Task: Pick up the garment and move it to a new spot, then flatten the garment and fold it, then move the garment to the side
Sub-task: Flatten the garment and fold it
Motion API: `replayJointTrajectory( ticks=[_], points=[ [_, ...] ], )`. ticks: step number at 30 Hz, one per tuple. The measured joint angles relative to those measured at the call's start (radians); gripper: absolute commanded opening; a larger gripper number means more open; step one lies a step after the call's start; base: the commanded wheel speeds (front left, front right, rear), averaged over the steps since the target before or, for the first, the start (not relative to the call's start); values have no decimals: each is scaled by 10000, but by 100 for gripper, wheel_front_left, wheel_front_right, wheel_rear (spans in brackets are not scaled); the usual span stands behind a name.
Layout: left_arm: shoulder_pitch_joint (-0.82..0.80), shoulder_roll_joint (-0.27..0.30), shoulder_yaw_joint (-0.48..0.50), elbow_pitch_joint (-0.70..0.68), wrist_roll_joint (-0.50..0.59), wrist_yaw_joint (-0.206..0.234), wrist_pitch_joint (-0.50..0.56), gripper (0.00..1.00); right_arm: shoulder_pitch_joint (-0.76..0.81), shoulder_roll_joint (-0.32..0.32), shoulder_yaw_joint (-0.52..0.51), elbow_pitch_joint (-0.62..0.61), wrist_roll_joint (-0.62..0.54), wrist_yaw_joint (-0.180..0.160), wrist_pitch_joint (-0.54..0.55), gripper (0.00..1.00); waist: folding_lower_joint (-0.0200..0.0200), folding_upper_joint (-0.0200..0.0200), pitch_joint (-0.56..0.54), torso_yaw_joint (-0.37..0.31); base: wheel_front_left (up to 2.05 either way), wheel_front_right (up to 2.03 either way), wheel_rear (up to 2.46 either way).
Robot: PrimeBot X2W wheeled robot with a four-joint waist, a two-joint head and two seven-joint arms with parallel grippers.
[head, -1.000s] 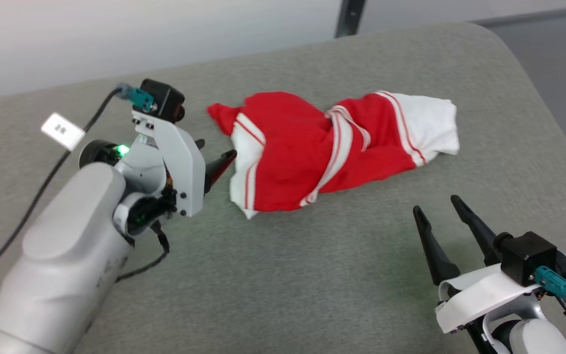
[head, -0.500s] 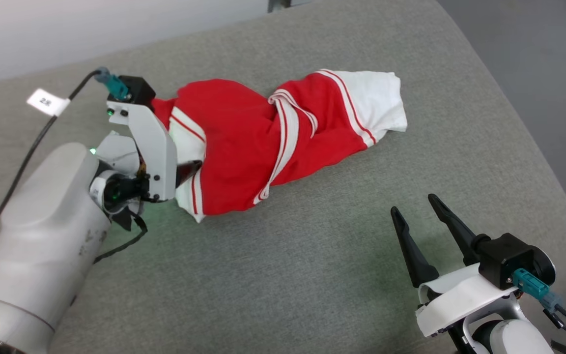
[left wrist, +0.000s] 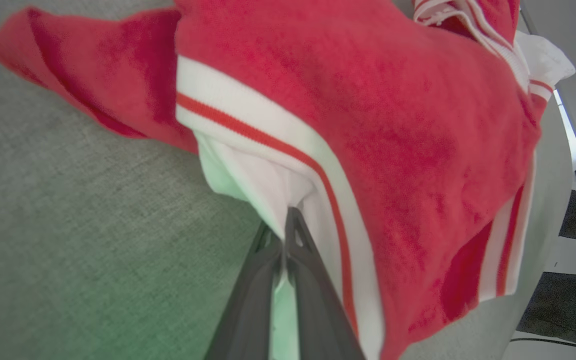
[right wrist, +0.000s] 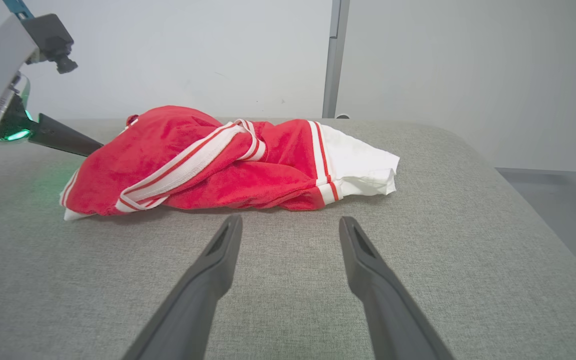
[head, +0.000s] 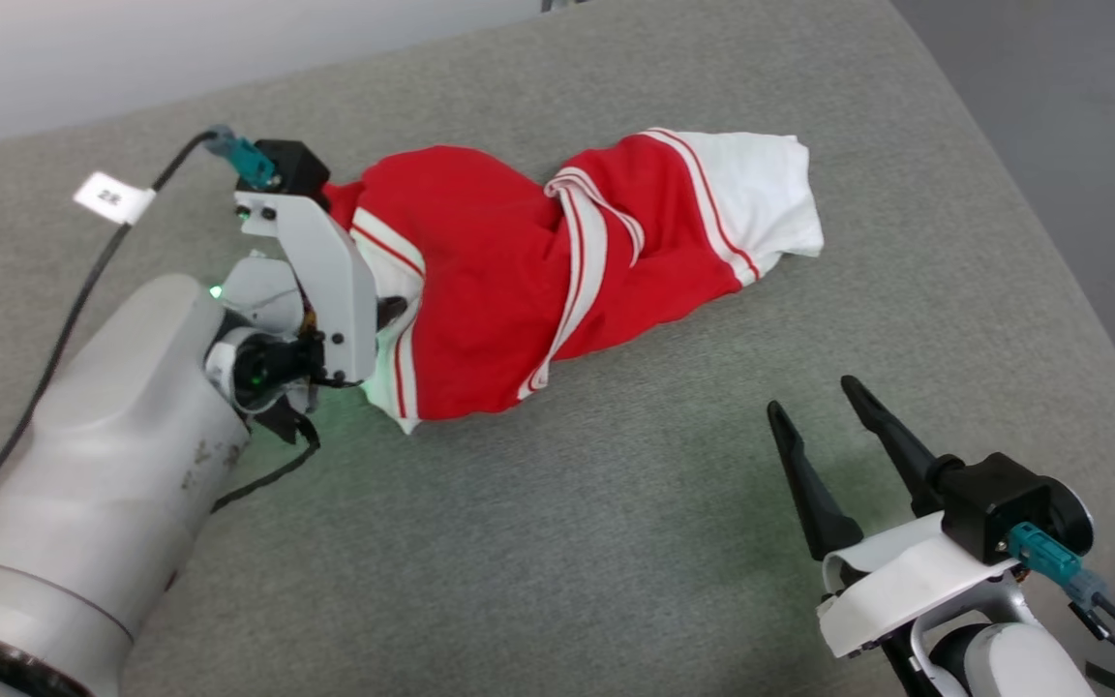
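Fingers, left: two dark fingers [left wrist: 313,300] of the left gripper [left wrist: 284,225], clenched tight together, a fold of white sleeve cloth pinched between the tips
Fingers, right: two dark fingers [right wrist: 208,280] of the right gripper [head: 814,397], released, spread wide, grasping nothing
Garment: one garment [head: 509,281], red, bunched and twisted into one long roll; lies across the upper middle of the head view on the grey surface
White sleeve ends: two counted; one at the roll's left end, in the left gripper's pinch; one white sleeve end [head: 770,194] at the upper right, lying loose
Striped band: one red-and-white band [head: 582,242] twisted across the middle of the roll; thin red stripes beside each white end
Left gripper, place: left of centre in the head view, touching the garment's left end; green glow on the cloth below it
Right gripper, place: lower right of the head view, well apart from the garment, tips pointing up the frame
Surface: one grey surface [head: 567,542], fabric-covered, rounded corner at the right
Cable: one dark cable with one white tag [head: 114,196], upper left of the head view
Background: pale wall, one grey post [right wrist: 334,55], top middle of the right wrist view
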Motion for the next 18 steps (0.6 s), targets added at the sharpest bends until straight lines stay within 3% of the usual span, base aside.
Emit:
replayJointTrajectory(
  ticks=[6,18],
  points=[
    [-309,188,-642,-211,259,0,-451,0,43,-27,-205,-90,0,0,92,100,0,0,-101,402,0,0,0],
    [-1084,1755,-1260,-1162,165,-2,-21,0,226,-77,-169,-270,0,0,405,100,0,0,-580,1595,0,0,0]
  ],
)
